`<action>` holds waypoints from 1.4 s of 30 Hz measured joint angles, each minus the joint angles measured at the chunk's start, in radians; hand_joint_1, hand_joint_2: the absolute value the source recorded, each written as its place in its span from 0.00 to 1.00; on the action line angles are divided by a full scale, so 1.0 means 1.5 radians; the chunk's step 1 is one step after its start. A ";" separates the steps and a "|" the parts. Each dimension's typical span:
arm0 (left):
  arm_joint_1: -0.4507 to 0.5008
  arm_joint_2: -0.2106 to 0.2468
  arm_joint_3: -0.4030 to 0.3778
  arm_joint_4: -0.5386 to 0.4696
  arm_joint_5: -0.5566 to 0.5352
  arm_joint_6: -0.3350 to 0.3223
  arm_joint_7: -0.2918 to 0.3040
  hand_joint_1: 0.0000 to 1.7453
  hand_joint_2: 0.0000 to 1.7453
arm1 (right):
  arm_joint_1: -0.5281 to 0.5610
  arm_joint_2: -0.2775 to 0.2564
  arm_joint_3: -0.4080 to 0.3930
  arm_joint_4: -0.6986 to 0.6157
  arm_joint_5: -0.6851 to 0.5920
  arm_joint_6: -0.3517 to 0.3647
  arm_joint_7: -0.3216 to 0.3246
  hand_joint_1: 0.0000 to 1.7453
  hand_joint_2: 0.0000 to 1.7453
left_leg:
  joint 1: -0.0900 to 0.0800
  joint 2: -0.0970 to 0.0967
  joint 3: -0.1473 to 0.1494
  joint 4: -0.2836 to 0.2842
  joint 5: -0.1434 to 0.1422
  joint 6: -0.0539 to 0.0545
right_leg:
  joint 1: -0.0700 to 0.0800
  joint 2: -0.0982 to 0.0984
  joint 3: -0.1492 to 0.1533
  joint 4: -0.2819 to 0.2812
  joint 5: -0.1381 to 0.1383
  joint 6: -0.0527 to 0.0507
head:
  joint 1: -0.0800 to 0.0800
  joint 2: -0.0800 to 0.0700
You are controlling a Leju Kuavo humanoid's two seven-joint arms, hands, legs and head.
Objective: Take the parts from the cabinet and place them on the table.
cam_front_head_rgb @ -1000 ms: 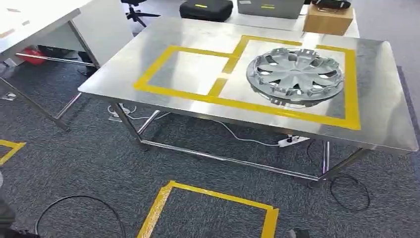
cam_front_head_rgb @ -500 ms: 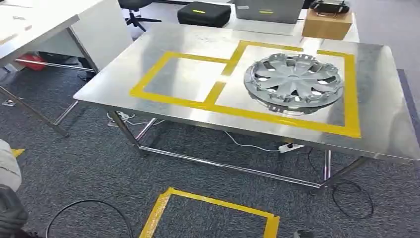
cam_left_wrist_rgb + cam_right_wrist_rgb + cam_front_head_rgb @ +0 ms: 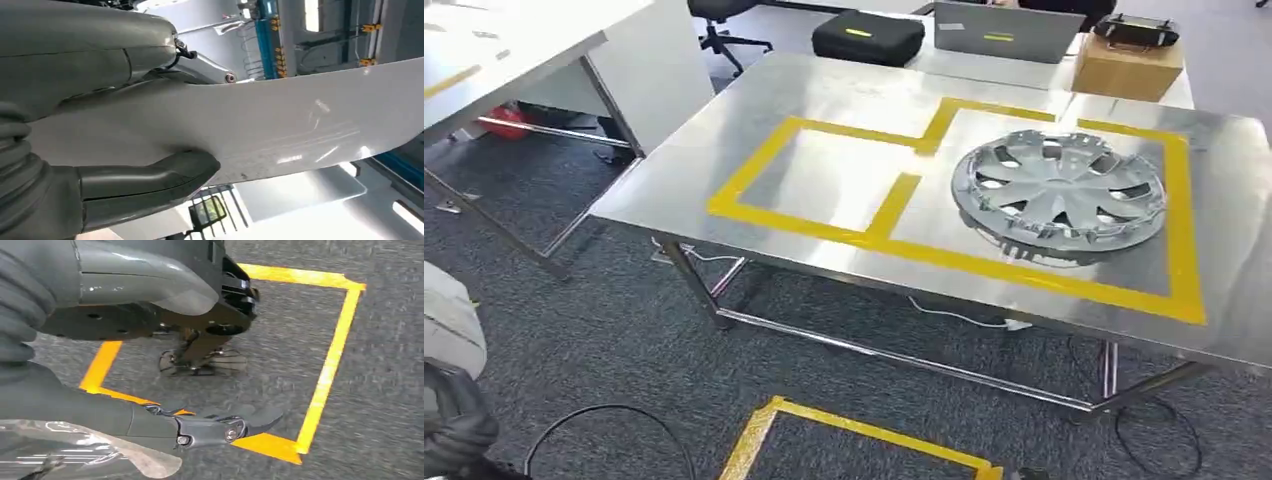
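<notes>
A silver wheel cover [image 3: 1060, 188] lies flat and face down on a stainless-steel table [image 3: 724, 150], at about 2 o'clock in the head view. It sits inside the right-hand one of two boxes marked in yellow tape [image 3: 894, 200]. It is round, with spoke-like slots cut around a smooth hub, so it has no long axis, and its rim rests on the tabletop. The second part is a smooth, glossy white panel [image 3: 300, 130] with a gentle curve. It is clamped in the robot's left hand [image 3: 90, 75], with the thumb [image 3: 155, 177] pressed against one face and the rest of the hand against the other. In the left wrist view its long axis runs straight out from the hand, and the far end tapers to a curved edge. In the head view the left hand's ribbed cover shows at 8 o'clock, low over the grey carpet [image 3: 624, 330]. The right hand [image 3: 165, 355] hangs above a yellow-taped square [image 3: 325, 370] on the floor, its thumb and dark fingers [image 3: 235, 427] set apart. A shiny edge lies against the fingers, and whether the hand holds it cannot be told. Beyond the table, at 12 o'clock, stand a black case [image 3: 867, 37] and a cardboard box [image 3: 1126, 66]. A white desk [image 3: 514, 50] fills 10 o'clock, and a black cable [image 3: 604, 412] loops on the carpet at 7 o'clock.
</notes>
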 joint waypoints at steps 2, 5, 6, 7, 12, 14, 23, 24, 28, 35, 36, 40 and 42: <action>0.001 0.003 -0.003 0.002 -0.005 0.000 0.026 1.00 1.00 | 0.000 -0.001 -0.002 0.000 0.000 0.003 -0.001 0.00 1.00 | 0.002 0.002 0.011 0.002 -0.004 -0.009 | 0.004 0.007 0.016 -0.001 0.002 -0.011 | -0.002 0.000; -0.001 0.010 -0.005 0.005 -0.015 0.000 0.043 1.00 1.00 | 0.000 -0.001 -0.008 0.000 0.000 0.006 -0.001 0.00 1.00 | 0.003 0.004 -0.016 0.069 0.013 -0.019 | -0.005 0.014 0.047 -0.017 -0.004 -0.021 | -0.003 0.000; -0.002 0.012 -0.005 0.006 -0.017 0.000 0.051 1.00 1.00 | -0.001 -0.002 -0.008 0.000 0.000 0.006 -0.001 0.00 1.00 | 0.005 0.004 -0.049 0.121 0.008 -0.023 | -0.006 0.018 0.055 -0.021 -0.009 -0.024 | -0.006 0.000; -0.002 0.015 -0.005 0.007 -0.020 0.001 0.059 1.00 1.00 | -0.001 -0.003 -0.010 0.000 0.000 0.006 -0.001 0.00 1.00 | 0.008 0.004 -0.080 0.163 -0.015 -0.028 | -0.007 0.021 0.063 -0.024 -0.014 -0.024 | -0.006 0.000; -0.001 0.029 -0.015 0.015 -0.036 -0.004 0.106 1.00 1.00 | 0.005 -0.002 -0.022 0.000 0.000 0.011 0.001 0.00 1.00 | 0.021 0.003 -0.138 0.135 -0.028 -0.044 | -0.020 0.052 0.112 -0.025 -0.049 -0.010 | -0.006 0.000; -0.001 0.036 -0.017 0.021 -0.037 -0.017 0.126 1.00 1.00 | 0.005 -0.003 -0.031 0.001 0.000 0.011 0.002 0.00 1.00 | 0.029 -0.025 -0.135 0.043 0.093 -0.052 | -0.023 0.064 0.114 -0.023 -0.063 0.000 | -0.011 0.000; -0.028 0.074 -0.045 0.043 -0.044 -0.085 0.196 1.00 1.00 | 0.001 -0.003 -0.059 0.001 0.000 0.012 0.009 0.00 1.00 | 0.020 0.019 -0.123 0.022 0.089 -0.009 | -0.022 0.014 0.024 0.130 -0.145 0.022 | -0.006 0.000; -0.030 0.077 -0.048 0.047 -0.044 -0.085 0.197 1.00 1.00 | 0.002 -0.003 -0.061 0.001 0.000 0.012 0.009 0.00 1.00 | 0.017 0.025 -0.120 0.022 0.085 -0.007 | -0.021 0.014 -0.004 0.168 -0.151 0.021 | -0.007 0.000; -0.033 0.085 -0.051 0.054 -0.049 -0.097 0.208 1.00 1.00 | 0.006 -0.003 -0.063 0.001 0.000 0.013 0.010 0.00 1.00 | 0.010 0.047 -0.099 0.022 0.070 -0.006 | -0.011 -0.005 0.029 0.043 -0.041 0.006 | -0.006 0.000; -0.066 0.124 -0.066 0.072 -0.088 -0.143 0.257 1.00 1.00 | 0.000 -0.006 -0.063 0.001 0.000 0.012 0.019 0.00 1.00 | 0.008 0.063 -0.084 0.028 0.051 -0.030 | -0.008 -0.006 0.063 -0.024 -0.016 -0.011 | -0.008 0.000; -0.071 0.131 -0.066 0.076 -0.093 -0.146 0.262 1.00 1.00 | -0.001 -0.006 -0.063 0.001 0.000 0.012 0.021 0.00 1.00 | 0.009 0.039 -0.093 0.053 0.031 -0.033 | -0.010 0.000 0.065 -0.025 -0.014 -0.014 | -0.012 0.000; -0.087 0.156 -0.065 0.104 -0.110 -0.165 0.290 1.00 1.00 | -0.006 -0.007 -0.062 0.000 0.000 0.010 0.026 0.00 1.00 | 0.015 0.019 -0.167 0.213 -0.032 -0.042 | -0.011 0.025 0.064 -0.024 -0.014 -0.016 | -0.013 0.000; -0.102 0.171 -0.060 0.121 -0.127 -0.176 0.306 1.00 1.00 | -0.006 -0.007 -0.059 -0.002 0.000 0.008 0.030 0.00 1.00 | 0.018 0.019 -0.146 0.156 0.019 -0.043 | -0.012 0.033 0.067 -0.023 -0.016 -0.014 | -0.013 0.000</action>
